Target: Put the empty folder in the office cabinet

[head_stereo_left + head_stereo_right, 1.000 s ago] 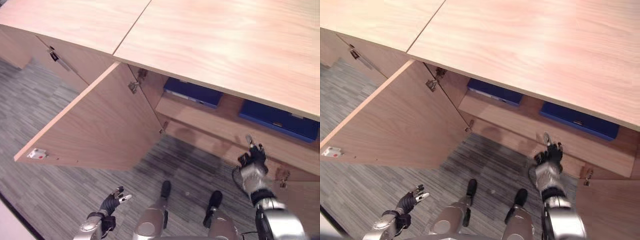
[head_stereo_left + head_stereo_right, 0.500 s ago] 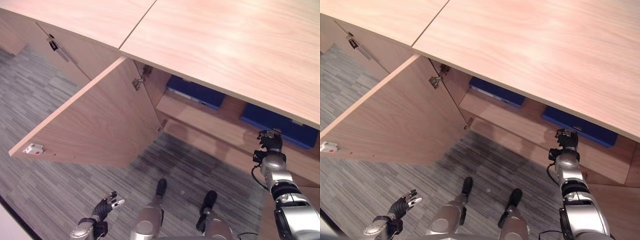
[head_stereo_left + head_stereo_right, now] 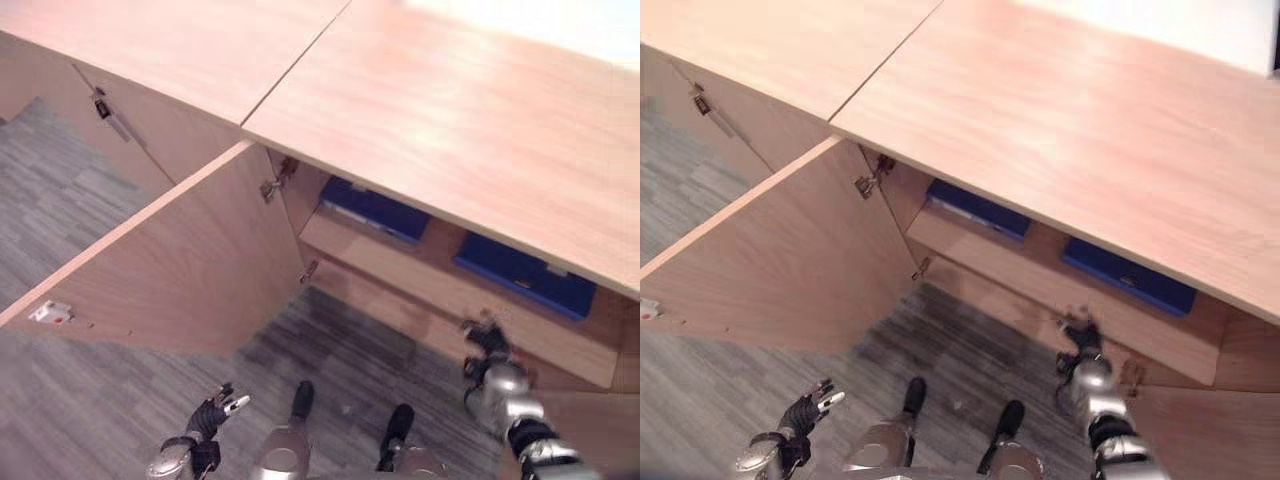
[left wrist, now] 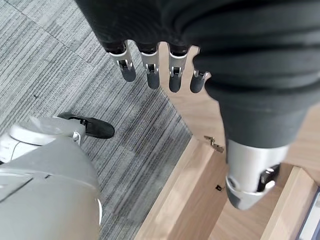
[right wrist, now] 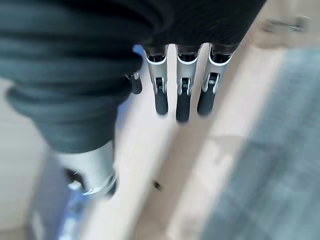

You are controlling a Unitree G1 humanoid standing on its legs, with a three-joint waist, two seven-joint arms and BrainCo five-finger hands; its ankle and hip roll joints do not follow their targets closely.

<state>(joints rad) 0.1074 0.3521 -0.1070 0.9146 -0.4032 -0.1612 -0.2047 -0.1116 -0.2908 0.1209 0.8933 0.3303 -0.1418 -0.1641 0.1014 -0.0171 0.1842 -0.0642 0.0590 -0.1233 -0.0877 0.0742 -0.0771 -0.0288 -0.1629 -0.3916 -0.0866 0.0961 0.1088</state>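
Two blue folders lie flat on the upper shelf inside the open wooden cabinet [image 3: 450, 130], one at the left [image 3: 375, 208] and one at the right [image 3: 520, 275]. My right hand [image 3: 490, 368] hangs open and empty in front of the shelf's front edge, below the right folder and apart from it. Its straight fingers [image 5: 182, 95] point along the shelf board in the right wrist view. My left hand [image 3: 212, 415] is low over the carpet, open and empty, with its fingers [image 4: 150, 70] straight.
The cabinet's left door [image 3: 170, 270] stands wide open and juts out over the grey carpet [image 3: 70, 200]. A closed door with a metal handle [image 3: 112, 117] is further left. The right door panel [image 3: 1200, 420] also stands open beside my right arm.
My right hand has moved a little near the shelf's front edge. The camera has shifted. The left hand has barely moved.
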